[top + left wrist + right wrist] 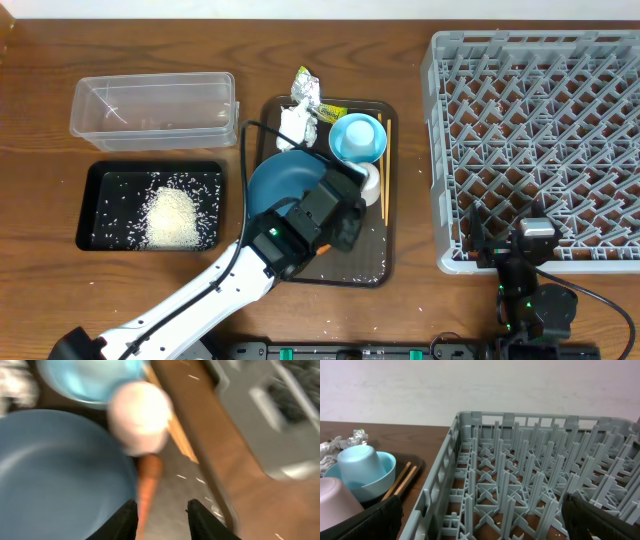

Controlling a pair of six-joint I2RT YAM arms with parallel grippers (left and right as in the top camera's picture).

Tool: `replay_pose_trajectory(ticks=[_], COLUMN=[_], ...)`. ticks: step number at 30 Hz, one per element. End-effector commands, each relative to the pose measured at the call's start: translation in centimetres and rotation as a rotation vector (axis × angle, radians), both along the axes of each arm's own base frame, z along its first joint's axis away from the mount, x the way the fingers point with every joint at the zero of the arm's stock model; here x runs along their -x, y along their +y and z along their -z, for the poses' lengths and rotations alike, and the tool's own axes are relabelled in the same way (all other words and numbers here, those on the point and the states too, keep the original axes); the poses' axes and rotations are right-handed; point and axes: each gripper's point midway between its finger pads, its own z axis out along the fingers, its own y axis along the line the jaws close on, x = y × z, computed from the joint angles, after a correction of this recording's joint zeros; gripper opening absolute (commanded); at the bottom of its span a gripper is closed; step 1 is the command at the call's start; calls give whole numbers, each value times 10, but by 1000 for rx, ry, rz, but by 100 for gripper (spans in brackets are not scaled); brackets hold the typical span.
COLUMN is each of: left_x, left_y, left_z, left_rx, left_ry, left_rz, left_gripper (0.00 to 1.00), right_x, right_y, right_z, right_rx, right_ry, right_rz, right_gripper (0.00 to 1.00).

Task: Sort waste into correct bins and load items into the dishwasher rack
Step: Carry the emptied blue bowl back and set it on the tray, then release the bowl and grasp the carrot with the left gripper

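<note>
Our left jaws are closing well above the carrot (pixel 149 480), which touches neither finger (pixel 124 522). Our right jaws gape wide.

This looks like a robotics lab bench dressed with kitchen things. Two robot arms, a white arm (pixel 200 295) and a dark arm (pixel 535 295), stand at the near edge of a wooden tabletop (pixel 40 100). Behind it the right wrist view shows a plain white wall (pixel 470 385). A grey dishwasher rack (pixel 434 150) sits loose on the wood. Beside it a brown tray (pixel 370 262) carries a large blue bowl (pixel 275 180), a small light-blue bowl (pixel 357 137) and wooden chopsticks (pixel 383 180). A clear plastic tub (pixel 150 78) and a black bin (pixel 100 200) holding a heap of rice (pixel 170 218) lie side by side.
</note>
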Motion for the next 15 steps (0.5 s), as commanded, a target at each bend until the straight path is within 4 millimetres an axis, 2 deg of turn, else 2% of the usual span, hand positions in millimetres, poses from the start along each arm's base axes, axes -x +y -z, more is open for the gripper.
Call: replay_pose_trajectory(ticks=[1, 4, 9, 15], left_x=[24, 26, 22, 2], left_y=[-26, -30, -34, -30], left_z=[-3, 9, 33, 56], left_rx=[54, 20, -28, -121], left_ry=[53, 60, 76, 26], left_rz=[190, 226, 258, 222], left_gripper=[36, 42, 42, 46], right_x=[0, 0, 0, 0], right_y=[-1, -1, -1, -1], right_z=[1, 1, 1, 1], right_rx=[8, 8, 8, 8], right_ry=[1, 1, 1, 1], right_rz=[3, 3, 3, 3], right_gripper=[99, 99, 99, 99])
